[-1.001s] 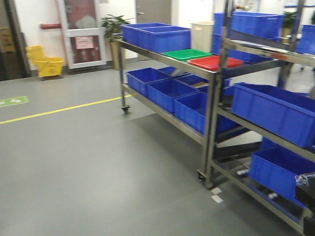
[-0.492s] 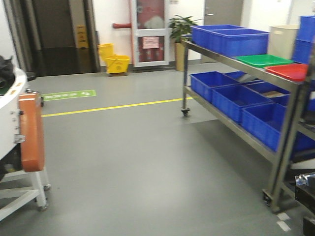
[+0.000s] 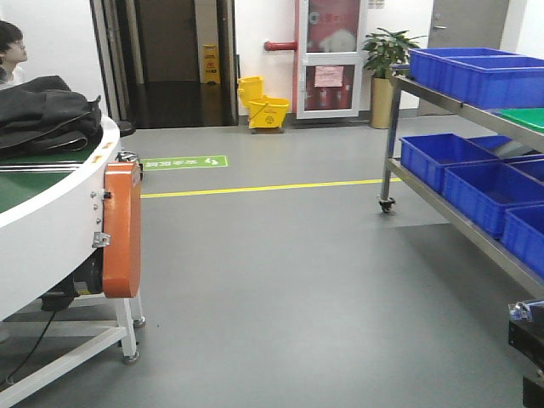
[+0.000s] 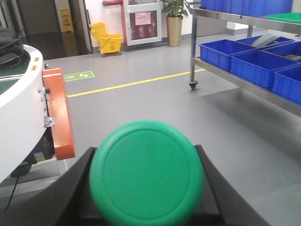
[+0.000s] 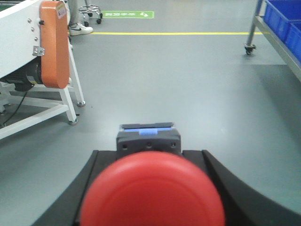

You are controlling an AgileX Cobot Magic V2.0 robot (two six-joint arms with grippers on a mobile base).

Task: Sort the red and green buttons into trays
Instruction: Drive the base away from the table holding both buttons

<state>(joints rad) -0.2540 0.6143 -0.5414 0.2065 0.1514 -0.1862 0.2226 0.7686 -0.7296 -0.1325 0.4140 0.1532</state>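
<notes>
**A:** What's on the left?

**B:** A white conveyor [image 3: 51, 225] with black clothing [image 3: 47, 115] heaped on it. Rightward there's a yellow mop bucket [image 3: 265, 109], then a steel rack [image 3: 442, 212] of blue crates [image 3: 476, 72]. I can't tell what's in them.

**A:** And the trays?

**B:** Only a corner of the green tray [image 3: 529, 119] shows, far right on the top shelf, its inside hidden.

**A:** The buttons?

**B:** The left gripper [image 4: 145, 155] clamps the green button [image 4: 146, 174], and the right gripper [image 5: 149, 153] clamps the red button [image 5: 151, 193]. Both are well away from the rack.
</notes>
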